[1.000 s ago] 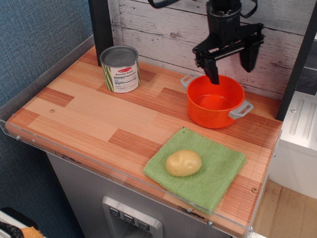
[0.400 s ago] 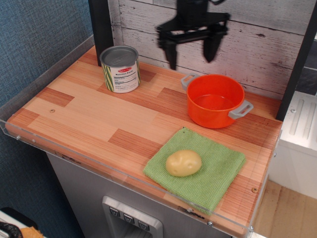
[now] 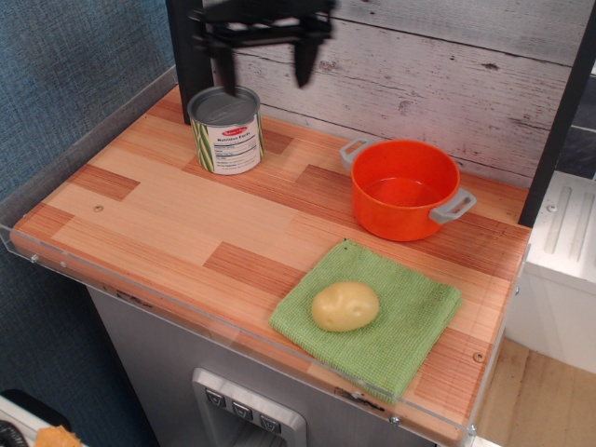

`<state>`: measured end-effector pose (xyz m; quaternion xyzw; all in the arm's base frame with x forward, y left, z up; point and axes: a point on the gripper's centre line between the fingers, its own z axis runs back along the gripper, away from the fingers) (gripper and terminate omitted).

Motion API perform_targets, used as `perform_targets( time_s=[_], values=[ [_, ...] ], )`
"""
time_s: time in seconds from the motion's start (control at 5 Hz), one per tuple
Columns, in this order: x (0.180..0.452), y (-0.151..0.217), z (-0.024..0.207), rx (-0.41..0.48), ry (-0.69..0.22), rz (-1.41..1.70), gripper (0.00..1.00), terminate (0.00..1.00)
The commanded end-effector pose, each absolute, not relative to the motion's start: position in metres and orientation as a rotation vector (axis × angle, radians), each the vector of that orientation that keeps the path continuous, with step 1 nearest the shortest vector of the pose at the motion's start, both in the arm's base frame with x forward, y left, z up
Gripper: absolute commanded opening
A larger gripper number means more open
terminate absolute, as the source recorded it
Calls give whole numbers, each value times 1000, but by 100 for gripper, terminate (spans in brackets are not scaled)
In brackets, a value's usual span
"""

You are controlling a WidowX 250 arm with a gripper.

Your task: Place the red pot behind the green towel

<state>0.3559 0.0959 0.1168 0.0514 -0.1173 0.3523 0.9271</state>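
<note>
High at the back left, the black gripper (image 3: pixel 264 63) hangs with its fingers spread wide and empty, above the silver tin can with a striped label (image 3: pixel 226 129). To its right, well apart, the round orange-red plastic pot (image 3: pixel 406 189) stands empty just behind the light green textured towel (image 3: pixel 371 317), which carries a yellow potato (image 3: pixel 345 306)

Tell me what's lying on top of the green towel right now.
A potato sits on the green towel, left of its middle. Nothing else is on it. The cloth under the potato is hidden.
</note>
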Motion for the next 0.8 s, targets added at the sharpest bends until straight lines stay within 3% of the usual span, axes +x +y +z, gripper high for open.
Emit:
perform_targets(
  time_s=[0.0, 0.2, 0.4, 0.6],
  values=[
    [344, 175, 153, 83, -323, 810, 100, 0],
    [341, 203, 157, 167, -300, 815, 100, 0],
    [341, 203, 157, 167, -300, 815, 100, 0],
    [341, 203, 157, 167, -300, 815, 100, 100]
  ],
)
